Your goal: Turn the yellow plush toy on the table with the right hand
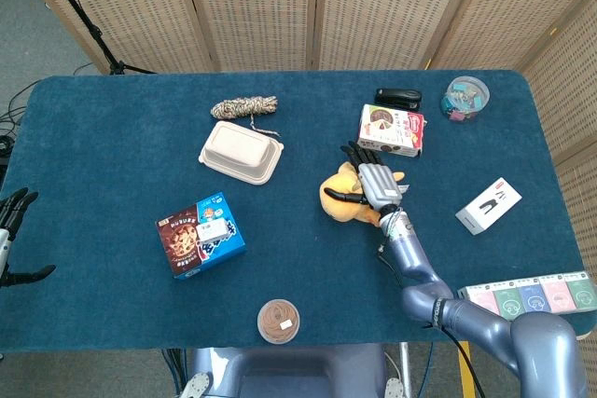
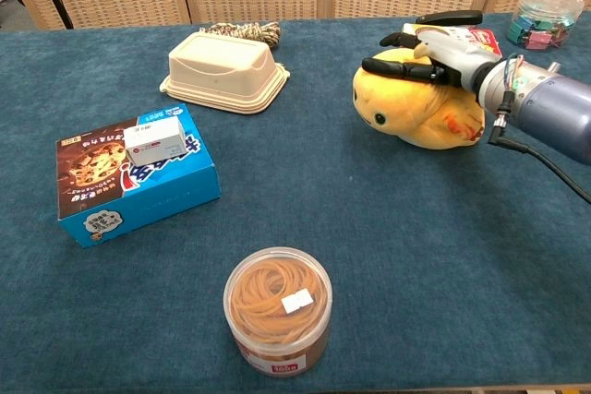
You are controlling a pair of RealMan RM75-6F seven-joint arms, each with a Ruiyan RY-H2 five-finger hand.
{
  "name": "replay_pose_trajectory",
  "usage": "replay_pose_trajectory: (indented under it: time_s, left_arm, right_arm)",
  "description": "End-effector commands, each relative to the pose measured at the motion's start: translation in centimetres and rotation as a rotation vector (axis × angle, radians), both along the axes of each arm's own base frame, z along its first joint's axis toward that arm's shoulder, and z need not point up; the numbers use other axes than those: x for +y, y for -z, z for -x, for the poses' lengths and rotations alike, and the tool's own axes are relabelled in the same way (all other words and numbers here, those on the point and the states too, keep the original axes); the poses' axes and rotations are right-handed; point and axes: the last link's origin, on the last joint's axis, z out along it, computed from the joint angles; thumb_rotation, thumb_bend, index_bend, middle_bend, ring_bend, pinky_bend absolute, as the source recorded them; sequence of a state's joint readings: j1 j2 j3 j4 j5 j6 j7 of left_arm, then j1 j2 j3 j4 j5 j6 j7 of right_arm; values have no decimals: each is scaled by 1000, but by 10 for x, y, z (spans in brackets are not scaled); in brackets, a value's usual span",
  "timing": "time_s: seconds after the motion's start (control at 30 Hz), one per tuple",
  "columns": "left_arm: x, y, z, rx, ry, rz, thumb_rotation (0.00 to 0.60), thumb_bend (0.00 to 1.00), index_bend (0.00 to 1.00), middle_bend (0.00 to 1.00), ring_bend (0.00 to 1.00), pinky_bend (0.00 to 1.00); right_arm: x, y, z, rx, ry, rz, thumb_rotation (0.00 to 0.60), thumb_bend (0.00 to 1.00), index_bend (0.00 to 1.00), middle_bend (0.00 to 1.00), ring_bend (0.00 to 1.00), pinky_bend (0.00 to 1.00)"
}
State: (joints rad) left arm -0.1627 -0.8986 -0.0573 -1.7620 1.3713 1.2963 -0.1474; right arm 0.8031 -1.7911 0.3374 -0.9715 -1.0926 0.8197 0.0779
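Observation:
The yellow plush toy lies near the middle of the table, right of centre. In the chest view the yellow plush toy has its face turned toward the front left. My right hand lies on the toy's top and far side with its fingers stretched out over it, not closed around it. The right hand shows the same in the chest view, its fingers pointing left. My left hand hovers over the table's left end, fingers apart and holding nothing.
A beige lidded container and a coil of rope lie at the back left. A blue cookie box and a jar of rubber bands are in front. A snack box, stapler, clip jar and white box are to the right.

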Motion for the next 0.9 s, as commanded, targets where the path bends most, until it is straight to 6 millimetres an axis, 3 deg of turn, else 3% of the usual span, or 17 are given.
replay_pose_trajectory:
  time_s: [0.03,0.27,0.53,0.67,0.9]
  left_arm:
    - [0,0,0,0,0,0,600,0,0,0,0,0]
    - [0,1,-1,2,2,3,600,0,0,0,0,0]
    - [-1,2,-2,2,6,5,600,0,0,0,0,0]
    - [-2,1,-2,-1,8,4,600,0,0,0,0,0]
    - [-1,3,-1,5,9,15,600,0,0,0,0,0]
  right_arm:
    - [0,-3,1,-11,8,-3,96,0,0,0,0,0]
    - [15,-1,-25,-54,-68,-42,98,0,0,0,0,0]
    - [36,11,-79,-58,-229,-61,98,0,0,0,0,0]
    - [48,21,-96,-23,-297,-62,97,0,0,0,0,0]
    - [47,42,-118,71,-378,1,99,0,0,0,0,0]
